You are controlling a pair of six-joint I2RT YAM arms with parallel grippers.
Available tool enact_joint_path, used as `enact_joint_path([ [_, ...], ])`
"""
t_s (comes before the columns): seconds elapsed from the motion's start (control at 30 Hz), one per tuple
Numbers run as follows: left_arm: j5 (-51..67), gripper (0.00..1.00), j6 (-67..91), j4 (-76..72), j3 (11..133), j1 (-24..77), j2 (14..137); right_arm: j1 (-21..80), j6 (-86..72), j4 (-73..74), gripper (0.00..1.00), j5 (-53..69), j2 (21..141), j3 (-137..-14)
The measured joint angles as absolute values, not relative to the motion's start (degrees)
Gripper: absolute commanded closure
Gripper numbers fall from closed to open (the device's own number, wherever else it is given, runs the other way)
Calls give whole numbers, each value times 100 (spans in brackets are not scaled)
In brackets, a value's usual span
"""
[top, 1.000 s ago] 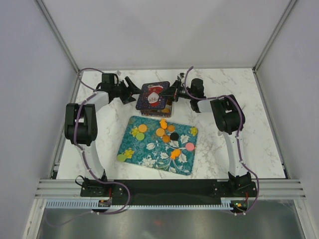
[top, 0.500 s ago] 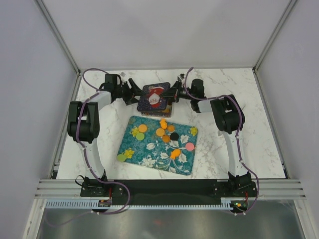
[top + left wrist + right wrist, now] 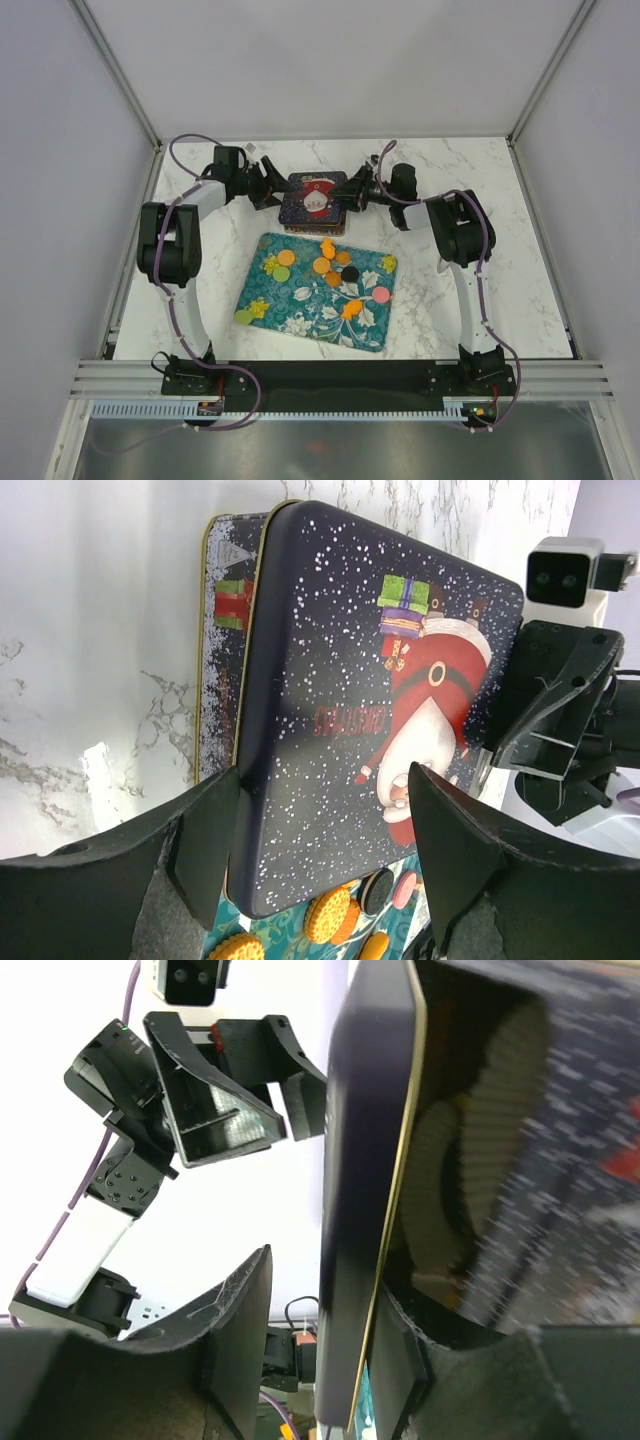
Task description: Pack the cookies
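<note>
Marble table (image 3: 520, 250), white walls: your 2 grippers flank the Santa lid (image 3: 370, 710), which sits skewed over its tin (image 3: 225, 630). Your left gripper (image 3: 272, 190) gapes wide and holds nothing. Your right gripper (image 3: 353, 190) straddles the lid's rim with a gap showing, opening to let go of it. Some cookies are already in the tin; others lie unpacked on the teal tray (image 3: 300, 310), near the tin.

Both arms stretch forward; the left gripper (image 3: 270, 188) and right gripper (image 3: 352, 191) face each other, jaws parted.
</note>
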State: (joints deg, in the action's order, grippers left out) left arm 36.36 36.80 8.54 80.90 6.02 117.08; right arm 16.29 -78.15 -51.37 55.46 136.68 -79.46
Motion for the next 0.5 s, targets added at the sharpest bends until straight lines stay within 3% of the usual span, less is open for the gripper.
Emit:
enact_joint_path([
  [0.5, 3623, 26, 3588, 1063, 8250, 716, 11762, 1170, -7703, -5135, 51, 5540, 13222, -7153],
])
